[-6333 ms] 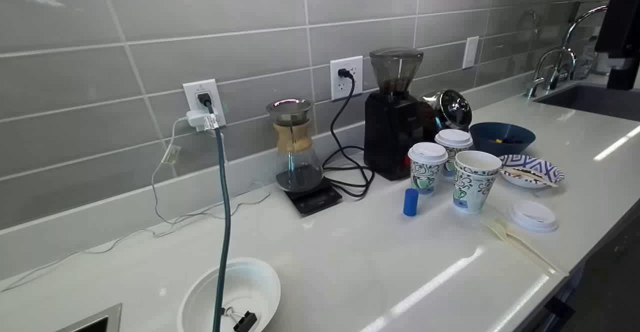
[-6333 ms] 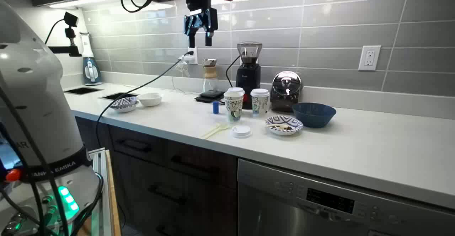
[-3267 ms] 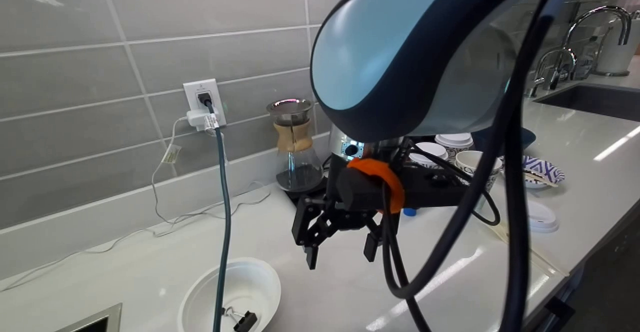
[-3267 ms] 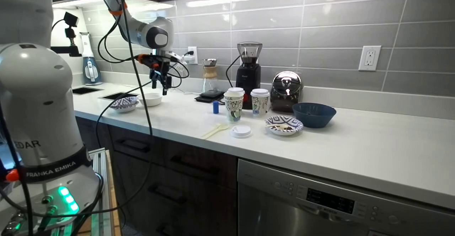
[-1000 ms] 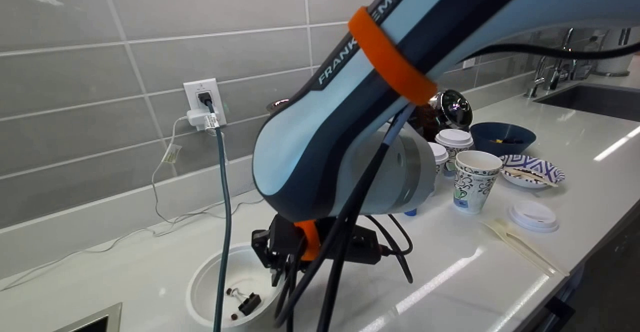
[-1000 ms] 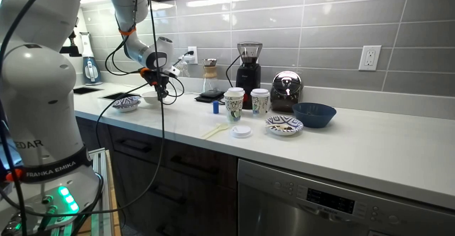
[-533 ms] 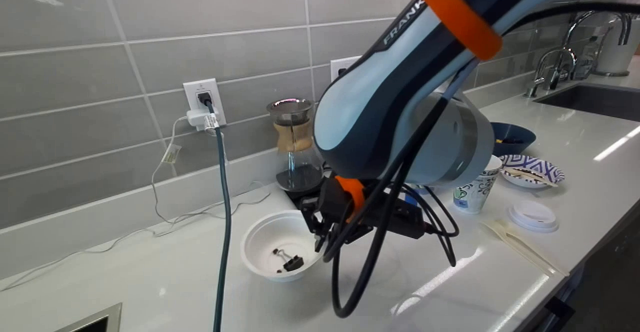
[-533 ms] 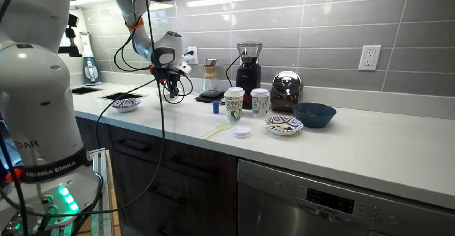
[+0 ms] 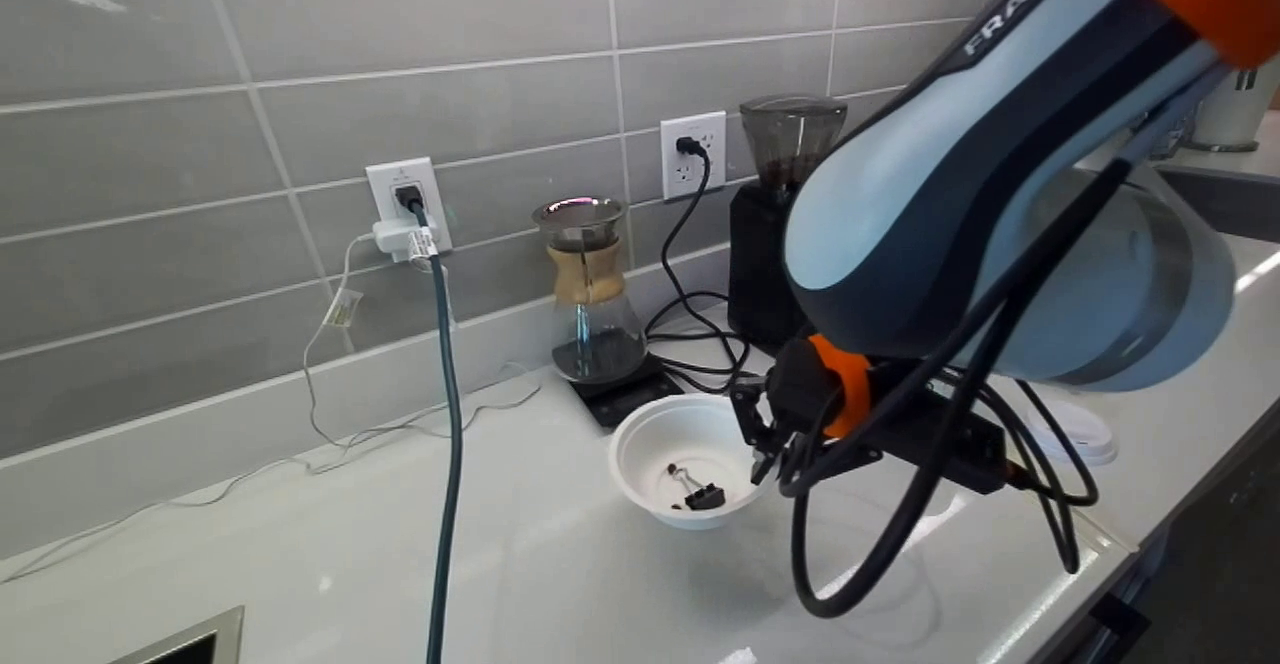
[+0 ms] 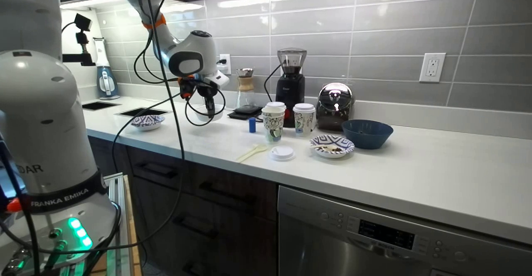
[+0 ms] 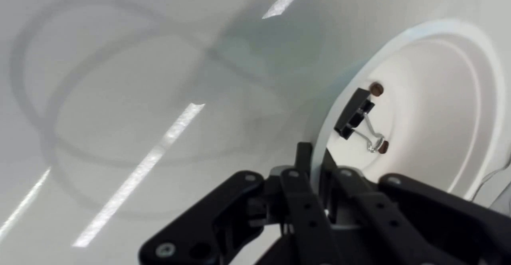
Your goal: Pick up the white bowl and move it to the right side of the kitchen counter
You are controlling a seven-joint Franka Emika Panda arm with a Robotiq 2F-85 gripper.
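The white bowl seems to hang a little above the white kitchen counter, near the glass carafe. Its rim is pinched by my gripper, one finger outside the wall and one inside, as the wrist view shows. Inside the bowl lie a black binder clip and a few brown bits. In an exterior view my gripper comes from the bowl's right side, cables looping below it. Elsewhere the arm and gripper partly cover the white bowl.
To the right stand a blue cylinder, lidded paper cups, a black grinder, a patterned plate and a dark blue bowl. The carafe sits on a black scale. A cord hangs in front.
My gripper has come down from high above, shut on the white bowl's rim, and carried it rightward along the counter, past the hanging cord to beside the carafe's scale.
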